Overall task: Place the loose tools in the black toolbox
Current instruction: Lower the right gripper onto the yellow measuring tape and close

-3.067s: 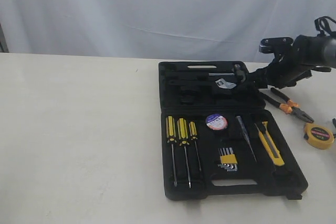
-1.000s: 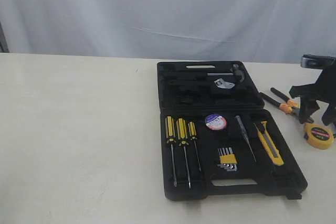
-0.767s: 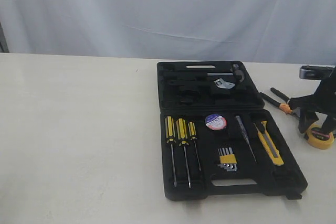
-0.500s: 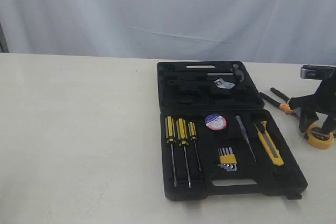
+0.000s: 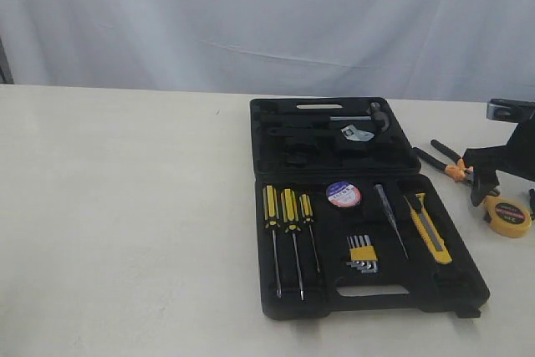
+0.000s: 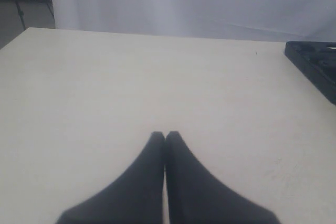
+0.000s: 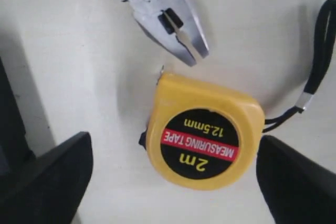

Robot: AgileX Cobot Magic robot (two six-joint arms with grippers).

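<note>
Yellow tape measure [image 7: 205, 132] lies between spread fingers [image 7: 58, 177] of right hand [image 7: 173, 156].

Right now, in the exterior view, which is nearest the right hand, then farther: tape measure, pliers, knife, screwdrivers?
1. Tape measure: under the right hand.
2. Pliers: on the table beside it.
3. Utility knife: toolbox, right edge.
4. Screwdrivers: toolbox, left side.
</note>
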